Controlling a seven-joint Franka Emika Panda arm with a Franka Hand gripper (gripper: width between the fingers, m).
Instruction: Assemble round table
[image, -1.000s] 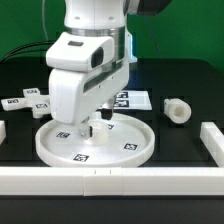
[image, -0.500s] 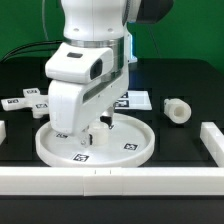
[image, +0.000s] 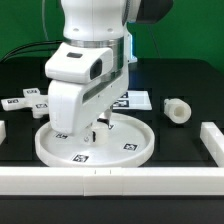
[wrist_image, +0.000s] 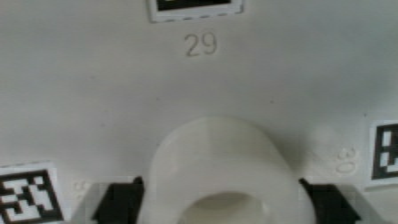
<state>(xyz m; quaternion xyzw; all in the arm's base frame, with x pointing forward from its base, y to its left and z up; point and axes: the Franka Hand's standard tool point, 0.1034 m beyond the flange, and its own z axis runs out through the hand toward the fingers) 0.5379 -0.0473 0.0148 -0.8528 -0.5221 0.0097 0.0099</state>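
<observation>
The large rimmed round disc (image: 140, 150) lies flat near the front of the table, its tags facing up. My gripper (image: 97, 124) reaches down onto its middle. In the wrist view the gripper (wrist_image: 222, 202) has a dark finger on each side of the disc's raised, hollow central hub (wrist_image: 217, 155), and both touch it. The disc's flat face (wrist_image: 107, 90) shows a printed 29 and tags. The short cylindrical leg (image: 177, 109) lies on its side at the exterior view's right. The tagged cross-shaped foot (image: 28, 102) lies at the exterior view's left, partly behind the arm.
A long white bar (image: 110, 178) runs along the front, just past the disc's rim. Shorter white bars stand at the right (image: 212, 140) and left (image: 3, 130). The marker board (image: 138, 98) lies behind the arm.
Since one second ago the arm has sunk lower over the disc's middle. It has held still for the last half second. The disc has not moved.
</observation>
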